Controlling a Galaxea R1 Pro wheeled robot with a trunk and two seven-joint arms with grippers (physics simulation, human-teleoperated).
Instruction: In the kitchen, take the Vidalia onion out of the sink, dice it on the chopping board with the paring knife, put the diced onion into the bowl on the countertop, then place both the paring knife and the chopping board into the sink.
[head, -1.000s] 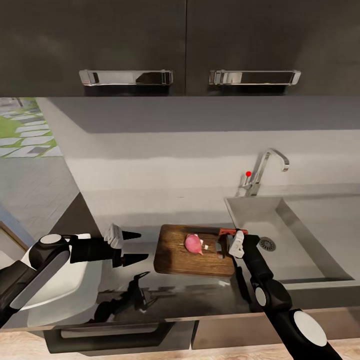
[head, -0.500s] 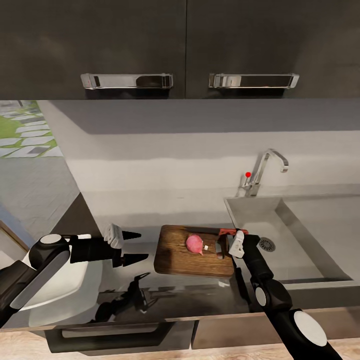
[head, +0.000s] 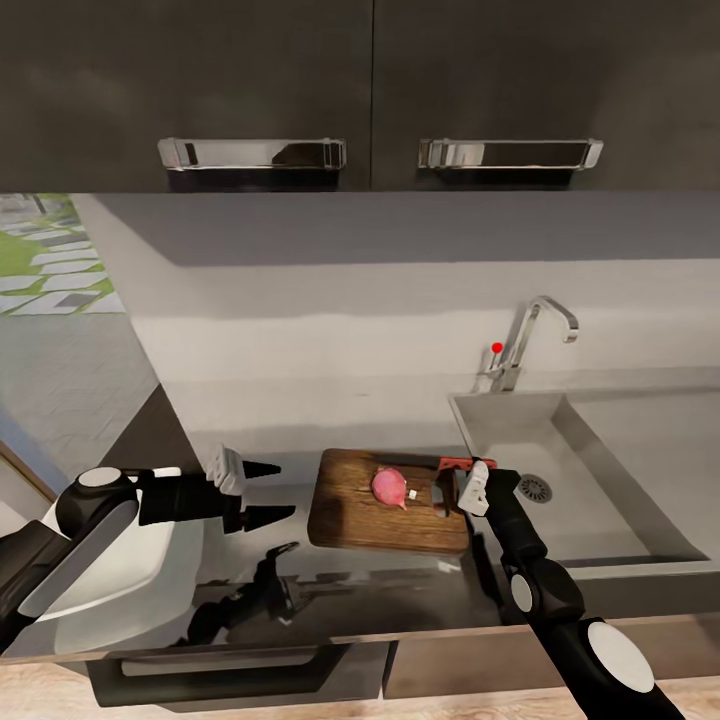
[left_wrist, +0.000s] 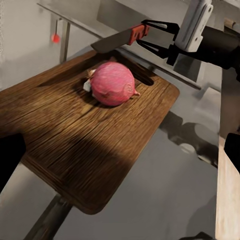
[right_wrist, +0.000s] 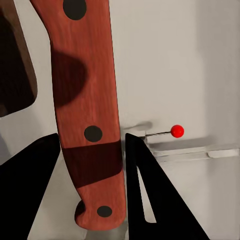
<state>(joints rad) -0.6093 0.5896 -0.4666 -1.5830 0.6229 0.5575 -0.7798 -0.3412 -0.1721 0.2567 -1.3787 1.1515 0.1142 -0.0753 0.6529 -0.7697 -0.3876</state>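
Item 1, far left: the bowl (head: 150, 565), white, is sitting on the table (head: 400, 590) near its front edge, partly under the left arm. Risk: the forearm is hanging over it and could nudge it if it swings low.

Item 2: the left gripper (head: 268, 492) is hovering above the table between the bowl and the chopping board, its fingers (head: 262, 469) standing apart and holding nothing. Risk: judged idle; any reach to the right would be crossing the knife's path.

Item 3, centre: the chopping board (head: 385, 505), dark brown wood, is lying flat on the table, its right end close to the sink. Nothing is pinning it, so a hard cut could be sliding it.

Item 4: the Vidalia onion (head: 388, 486) is resting whole on the board's far half, with a small white scrap beside it. Being round and unheld, it is likely to roll away under a glancing blade.

Item 5: the paring knife (left_wrist: 122, 40), red-handled, is being held above the board's far right corner, blade pointing toward the onion but apart from it. The right gripper (right_wrist: 92, 150) is clamping the handle low down between its fingers (right_wrist: 145, 180). Risk: so short a hold could let the knife twist or slip on contact.

Item 6, right: the sink (head: 590, 480), steel, is lying just beside the board; a dropped knife could land there early.
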